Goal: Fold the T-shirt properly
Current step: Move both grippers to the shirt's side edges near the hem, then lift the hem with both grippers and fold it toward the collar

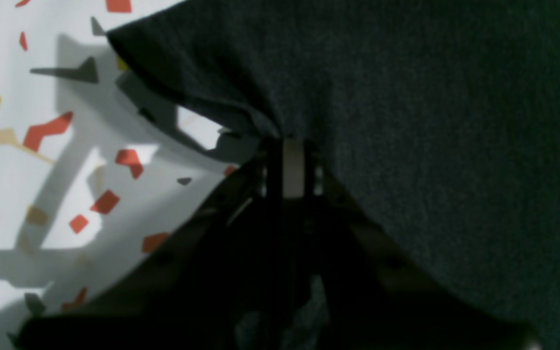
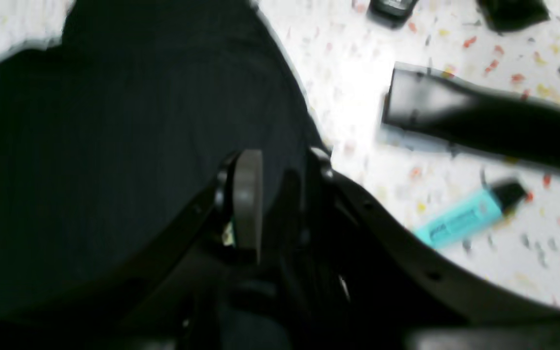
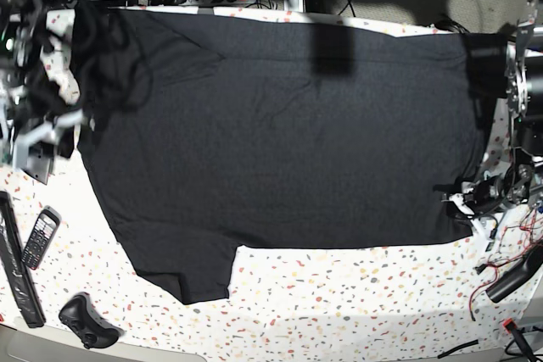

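The T-shirt (image 3: 280, 142) lies spread flat, black and plain side up, over most of the speckled table (image 3: 339, 303); one sleeve points toward 7 o'clock in the base view, and the hem edge runs along 3 o'clock. At about 4 o'clock on the shirt, the left gripper (image 1: 287, 146) is closed tight on the cloth's corner, fabric bunching into folds right at its tips. The right gripper (image 2: 272, 184) sits at 9 o'clock of the base view, over the shirt's edge, jaws standing apart; whether cloth lies between them cannot be told from the blurred wrist view. Off the shirt, toward 8 o'clock in the base view, lie a mobile phone (image 3: 39, 236), a long black bar (image 3: 17, 264) and a black mouse-like object (image 3: 81, 315). The right wrist view also shows a turquoise highlighter (image 2: 469, 214) on the table beside a black case (image 2: 484, 121).
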Tool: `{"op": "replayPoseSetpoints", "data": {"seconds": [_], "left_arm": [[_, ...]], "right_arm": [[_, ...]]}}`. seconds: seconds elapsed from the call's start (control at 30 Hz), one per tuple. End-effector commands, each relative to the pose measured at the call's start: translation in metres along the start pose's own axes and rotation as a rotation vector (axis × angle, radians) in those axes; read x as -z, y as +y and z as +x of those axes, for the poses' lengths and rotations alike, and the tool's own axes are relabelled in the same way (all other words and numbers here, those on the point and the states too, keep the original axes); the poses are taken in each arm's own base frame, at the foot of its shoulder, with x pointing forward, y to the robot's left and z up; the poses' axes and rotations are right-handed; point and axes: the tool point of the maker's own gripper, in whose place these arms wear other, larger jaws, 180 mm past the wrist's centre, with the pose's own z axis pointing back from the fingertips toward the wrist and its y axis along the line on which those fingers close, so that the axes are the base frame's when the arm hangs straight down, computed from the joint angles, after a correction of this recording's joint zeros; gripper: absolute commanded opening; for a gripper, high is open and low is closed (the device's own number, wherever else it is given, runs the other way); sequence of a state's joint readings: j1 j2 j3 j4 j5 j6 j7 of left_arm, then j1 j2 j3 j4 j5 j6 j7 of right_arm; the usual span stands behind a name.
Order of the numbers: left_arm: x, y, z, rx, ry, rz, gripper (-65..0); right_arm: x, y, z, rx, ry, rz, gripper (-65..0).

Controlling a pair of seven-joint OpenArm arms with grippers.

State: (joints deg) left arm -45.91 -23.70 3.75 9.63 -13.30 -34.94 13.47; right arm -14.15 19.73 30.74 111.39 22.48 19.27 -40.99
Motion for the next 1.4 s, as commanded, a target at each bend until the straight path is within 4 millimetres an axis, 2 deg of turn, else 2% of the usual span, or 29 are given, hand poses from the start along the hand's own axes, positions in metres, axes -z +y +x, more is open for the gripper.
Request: {"op": "replayPoseSetpoints", "data": {"seconds": [0.0, 0.23, 0.3, 0.5, 0.57, 0.67, 0.9, 1.13, 1.37], "left_arm": [[-0.006, 0.005, 0.026, 0.013, -0.055, 0.007, -65.0], [0.001, 0.0, 0.027, -0.003, -0.056, 0.032, -65.0], [0.004, -0.007, 0.027, -0.002, -0.056, 0.019, -65.0], [0.014, -0.028, 0.028, 0.0, -0.057, -0.016, -65.0], [0.016, -0.033, 0.028, 0.0, -0.058, -0.025, -65.0], [0.018, -0.035, 0.029, 0.0, -0.058, -0.029, -65.0], [0.018, -0.035, 0.03, 0.0, -0.066, -0.029, -65.0], [0.017, -0.035, 0.031, 0.0, -0.072, -0.03, -65.0], [0.017, -0.035, 0.031, 0.0, -0.072, -0.03, -65.0]], "right_arm": [[0.006, -0.005, 0.013, 0.001, -0.036, -0.002, -49.5], [0.08, -0.028, 0.006, -0.037, 0.116, 0.017, -42.1], [0.096, -0.033, 0.017, -0.032, 0.136, 0.02, -42.0], [0.14, -0.033, 0.074, 0.024, 0.144, 0.038, -42.0], [0.154, -0.032, 0.084, 0.035, 0.182, 0.041, -42.0], [0.171, -0.034, 0.088, 0.028, 0.265, 0.026, -42.0], [0.191, -0.052, 0.06, -0.013, 0.452, -0.052, -42.0], [0.199, -0.04, 0.026, -0.029, 0.522, -0.031, -42.1], [0.199, -0.039, 0.015, -0.062, 0.555, -0.045, -42.1]]}}
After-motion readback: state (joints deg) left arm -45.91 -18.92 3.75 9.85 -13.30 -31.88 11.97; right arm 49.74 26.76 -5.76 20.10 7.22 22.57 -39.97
